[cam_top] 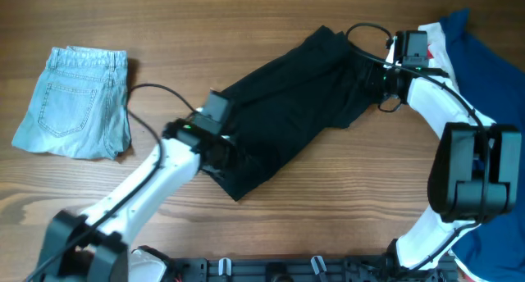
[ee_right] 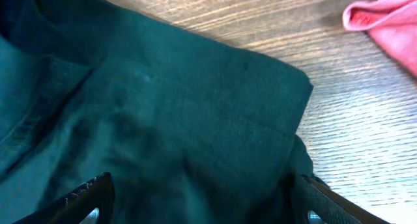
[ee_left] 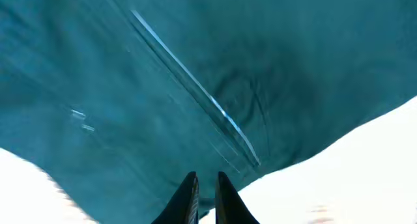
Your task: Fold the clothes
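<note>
The black garment (cam_top: 287,93) lies bunched in a diagonal band across the middle of the table, from lower left to upper right. My left gripper (cam_top: 223,155) is at its lower-left end. In the left wrist view the jaws (ee_left: 205,185) are pinched almost together on the garment's edge (ee_left: 195,68), which fills the view and has a light seam line running across it. My right gripper (cam_top: 379,81) is at the upper-right end. In the right wrist view its fingers (ee_right: 208,198) are spread wide over the fabric (ee_right: 169,107), near a folded corner.
Light-blue denim shorts (cam_top: 78,102) lie folded at the far left. Navy, red and white garments (cam_top: 484,44) are piled at the right edge, behind my right arm. A pink-red cloth (ee_right: 384,22) shows at the top right of the right wrist view. Bare wood surrounds the garment.
</note>
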Robot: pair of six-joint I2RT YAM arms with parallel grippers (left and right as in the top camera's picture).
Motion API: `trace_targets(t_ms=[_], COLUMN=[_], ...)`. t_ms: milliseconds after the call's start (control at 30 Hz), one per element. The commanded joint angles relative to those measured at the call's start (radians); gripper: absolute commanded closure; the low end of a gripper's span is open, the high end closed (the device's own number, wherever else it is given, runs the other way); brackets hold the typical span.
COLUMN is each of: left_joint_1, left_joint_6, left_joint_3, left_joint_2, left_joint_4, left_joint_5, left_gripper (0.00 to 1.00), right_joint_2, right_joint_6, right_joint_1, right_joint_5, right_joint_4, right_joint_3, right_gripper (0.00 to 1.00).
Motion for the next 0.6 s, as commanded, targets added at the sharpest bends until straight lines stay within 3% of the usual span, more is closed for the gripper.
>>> trace_targets(t_ms=[0,33,133,233,400,567], left_joint_1=[-0.071,-0.081,-0.087,-0.087,-0.072,0.043], left_joint_6=[-0.074,-0.075,-0.101,-0.1,-0.1,-0.092], left_joint_3=[-0.009,-0.009,-0.009,-0.009,-0.009,-0.009], left_joint_2=[0.098,0.121,0.18,0.225,0.253,0.253], left_joint_4=[0.026,0.04,0.06,0.055,0.008,-0.102], left_joint_5=[0.021,0.02,0.02,-0.003,-0.069,-0.233], left_gripper=[0.91,0.91,0.91,0.88,0.86,0.81], right_joint_2=[0.043,0.05,0.063,0.063,0.062,0.062], right_joint_6=[0.041,0.057,0.056,0.053,0.087,0.124], right_joint_1=[0.006,0.006,0.006,0.006,0.006,0.006], right_joint_5=[-0.024,-0.024,-0.024,-0.023,0.054,0.118], right_joint_4=[-0.005,-0.018,-0.076,-0.162,-0.402,-0.683], right_joint_3=[0.01,0.01,0.009,0.01,0.01,0.01], right_gripper=[0.21,0.27,0.67,0.92,0.96,0.96])
